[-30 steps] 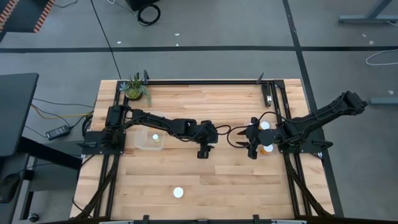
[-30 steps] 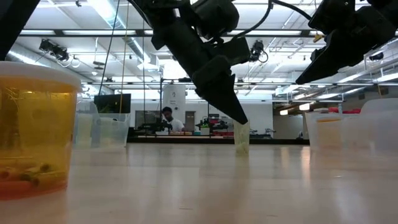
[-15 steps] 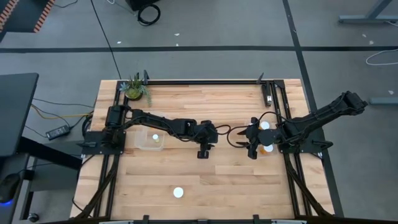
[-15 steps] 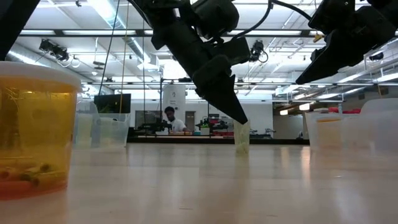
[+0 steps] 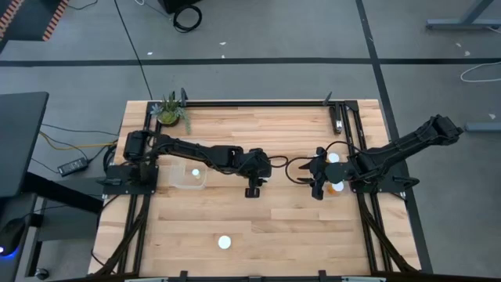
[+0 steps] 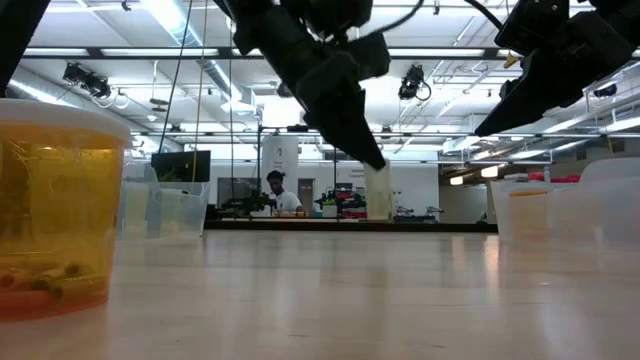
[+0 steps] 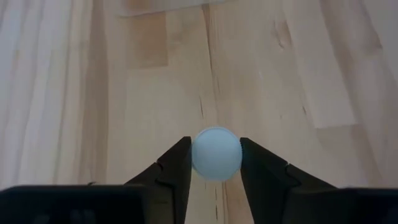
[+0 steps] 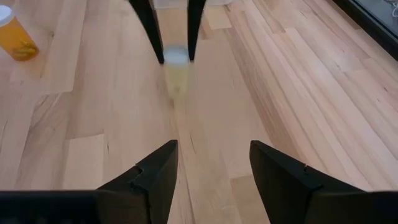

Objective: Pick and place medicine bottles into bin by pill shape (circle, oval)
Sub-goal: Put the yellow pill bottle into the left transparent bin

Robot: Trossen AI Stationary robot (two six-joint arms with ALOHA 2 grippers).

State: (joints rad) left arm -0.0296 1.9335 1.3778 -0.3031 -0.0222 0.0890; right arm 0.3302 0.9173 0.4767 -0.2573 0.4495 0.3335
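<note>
My left gripper (image 5: 252, 189) is near the table's middle, shut on a small medicine bottle with a white cap (image 7: 216, 154). In the low view the bottle (image 6: 378, 196) hangs above the wood. My right gripper (image 8: 213, 162) waits to its right, open, with nothing between its fingers. Another white-capped bottle (image 5: 225, 242) stands on the table near the front edge. In the low view an amber bottle (image 6: 55, 210) with pills at its bottom fills the left side. Two more bottles (image 5: 336, 186) sit under my right arm. My left gripper pinches the bottle at its cap end (image 7: 216, 154) between its two fingers, one on each side. The fingers (image 6: 345, 120) slant down from the table's left. The bottle hangs upright below the fingertips, lifted clear of the table.
A clear bin (image 5: 189, 177) with one white-capped bottle inside stands by my left arm. A potted plant (image 5: 170, 112) is at the far left corner. An orange bottle (image 8: 15, 37) shows in the right wrist view. A white-capped bottle stands between the grippers and the front edge.
My left gripper has gone up with the bottle. The bottle stood on the table a second ago and now hangs upright, clear of it. My right arm has kept still.
</note>
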